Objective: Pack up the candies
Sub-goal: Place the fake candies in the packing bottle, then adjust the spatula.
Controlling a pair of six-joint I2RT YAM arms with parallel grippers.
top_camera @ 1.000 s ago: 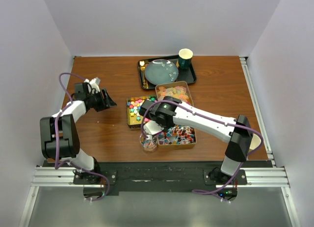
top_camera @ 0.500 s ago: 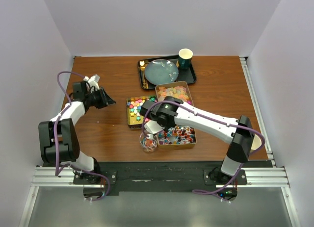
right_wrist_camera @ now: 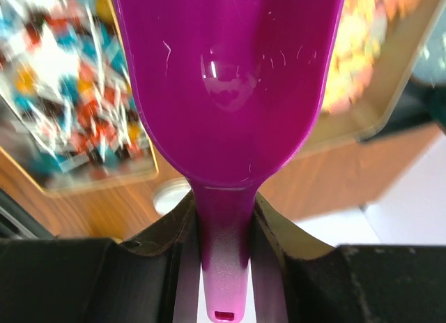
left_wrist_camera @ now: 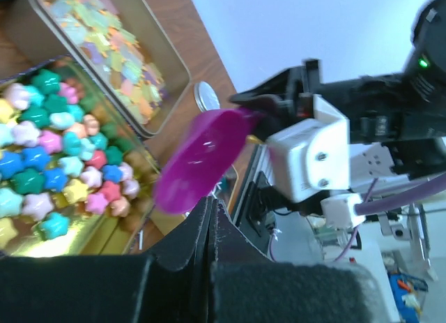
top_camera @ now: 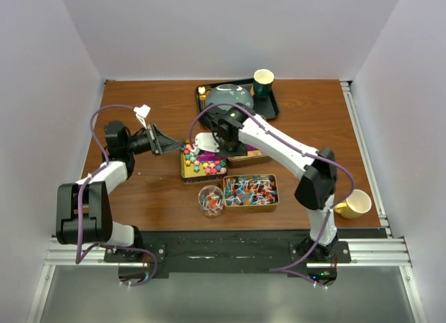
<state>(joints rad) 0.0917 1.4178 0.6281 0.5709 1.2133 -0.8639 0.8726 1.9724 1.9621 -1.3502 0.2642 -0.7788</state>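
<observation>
The candies lie in three gold tins: bright star-shaped ones [top_camera: 197, 167] [left_wrist_camera: 49, 166], pale gummies [left_wrist_camera: 111, 51] [right_wrist_camera: 362, 51] and wrapped pieces [top_camera: 251, 190] [right_wrist_camera: 63, 93]. A small glass jar [top_camera: 210, 200] in front of the tins holds a few candies. My right gripper [top_camera: 208, 148] [right_wrist_camera: 224, 215] is shut on the handle of a purple scoop [top_camera: 208, 156] [right_wrist_camera: 230, 79] [left_wrist_camera: 205, 159], which hangs empty over the star tin. My left gripper [top_camera: 173, 147] [left_wrist_camera: 211, 206] is shut on nothing, just left of that tin, pointing at the scoop.
A black tray [top_camera: 272, 111] at the back carries a grey-blue plate [top_camera: 233, 94] and a green cup [top_camera: 263, 83]. A yellow mug [top_camera: 352, 204] stands at the near right, beside the right arm. Side walls close in both table edges.
The right arm has swung the scoop from over the jar back to the star tin. The left gripper has shut and reached right towards that tin.
</observation>
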